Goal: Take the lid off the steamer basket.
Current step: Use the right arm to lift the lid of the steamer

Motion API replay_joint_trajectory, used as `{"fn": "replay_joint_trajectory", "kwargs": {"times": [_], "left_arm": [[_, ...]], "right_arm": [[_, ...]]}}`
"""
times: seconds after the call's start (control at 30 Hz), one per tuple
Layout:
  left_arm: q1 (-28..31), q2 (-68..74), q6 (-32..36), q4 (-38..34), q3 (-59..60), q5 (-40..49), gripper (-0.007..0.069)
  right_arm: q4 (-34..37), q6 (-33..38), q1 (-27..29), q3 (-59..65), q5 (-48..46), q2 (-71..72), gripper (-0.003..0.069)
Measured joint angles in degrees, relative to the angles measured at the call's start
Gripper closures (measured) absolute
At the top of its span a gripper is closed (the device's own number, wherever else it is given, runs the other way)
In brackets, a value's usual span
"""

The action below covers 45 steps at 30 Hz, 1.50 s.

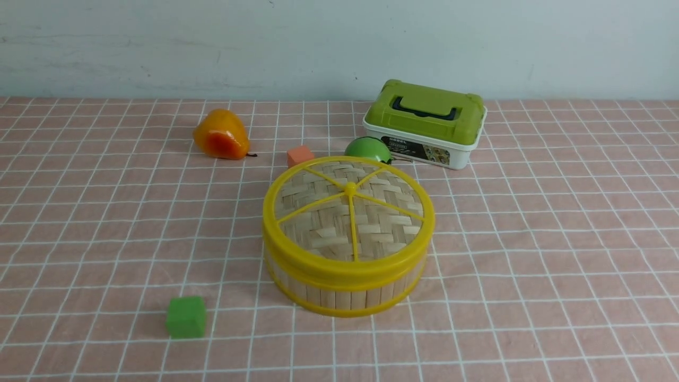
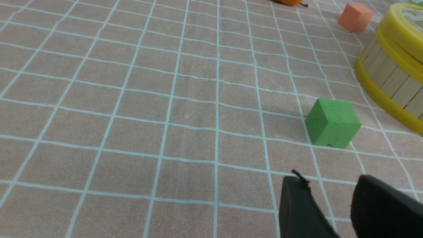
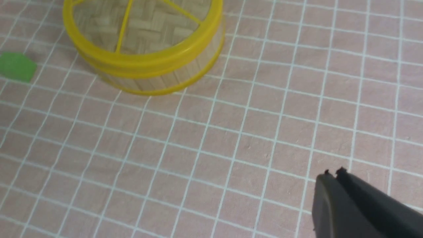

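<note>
Only the white box [image 1: 419, 151] carries a label, and its writing is too small to read. The left gripper [image 2: 328, 181] is parted a little and empty over the worktop [image 1: 557, 265], near the green cube [image 2: 332, 123]. The right gripper [image 3: 333, 172] is pinched closed on nothing. The lid [image 1: 348, 204] sits on the steamer basket [image 1: 345, 294], mid-worktop, apart from both.

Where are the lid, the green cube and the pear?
lid [image 1: 350, 187]: front view, on its centre knob.
green cube [image 1: 185, 317]: front view, on its front face.
pear [image 1: 220, 136]: front view, on its orange side.
</note>
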<state>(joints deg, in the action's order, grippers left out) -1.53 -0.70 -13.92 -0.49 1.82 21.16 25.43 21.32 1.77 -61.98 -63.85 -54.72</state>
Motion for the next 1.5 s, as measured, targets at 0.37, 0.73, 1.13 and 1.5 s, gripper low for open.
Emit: {"fn": "replay_joint_trajectory", "kwargs": {"times": [0.37,0.73,1.13,1.5], "left_arm": [[0.0,0.0,0.0,0.0,0.0,0.0,0.0385],[0.0,0.0,0.0,0.0,0.0,0.0,0.0385],[0.0,0.0,0.0,0.0,0.0,0.0,0.0385],[0.0,0.0,0.0,0.0,0.0,0.0,0.0385]], "right_arm": [[-10.8,-4.7,-21.1,-29.9,-7.6,-31.6,0.0655],[-18.5,-14.1,-31.9,-59.7,-7.6,-61.8,0.0419],[-14.5,-15.1,-32.0,-67.4,-7.6,-74.9,0.0188],[-15.0,-18.8,-32.0,-67.5,-2.7,-77.0,0.0288]]}}
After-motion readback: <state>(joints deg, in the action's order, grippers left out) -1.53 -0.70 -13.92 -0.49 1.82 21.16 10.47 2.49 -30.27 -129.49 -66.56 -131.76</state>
